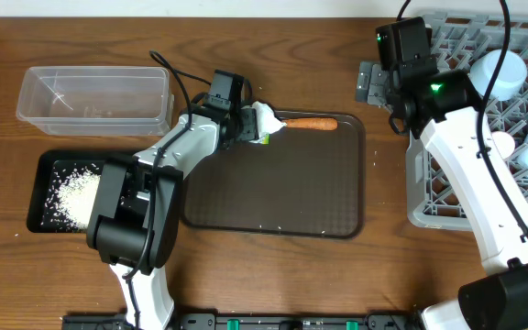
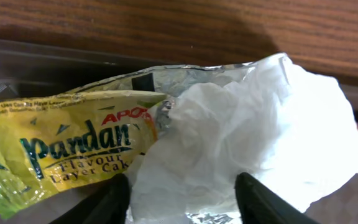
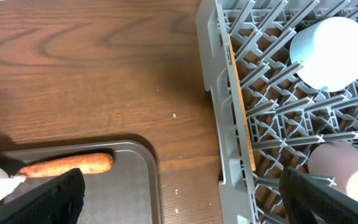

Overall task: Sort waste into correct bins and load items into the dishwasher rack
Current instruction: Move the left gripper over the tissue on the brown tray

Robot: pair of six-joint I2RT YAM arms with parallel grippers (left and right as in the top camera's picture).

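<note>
A crumpled white tissue [image 1: 269, 116] [image 2: 253, 130] lies on a yellow-green wrapper [image 1: 263, 137] [image 2: 61, 146] with silver foil, at the far edge of the brown serving tray [image 1: 273, 197]. My left gripper [image 1: 246, 125] [image 2: 185, 205] is open, with one finger on each side of the tissue. An orange carrot [image 1: 313, 124] [image 3: 67, 165] lies just right of the tissue. My right gripper [image 1: 371, 85] [image 3: 185, 202] is open and empty over the table, between the tray and the grey rack [image 1: 429, 197] [image 3: 229, 112]. White cups [image 1: 500, 69] [image 3: 331, 53] sit in the rack.
A clear tub [image 1: 94, 96] stands at the back left. In front of it, a black tray [image 1: 39, 179] holds white rice [image 1: 71, 194]. A few rice grains lie on the table near the rack. The plate and bowl do not show.
</note>
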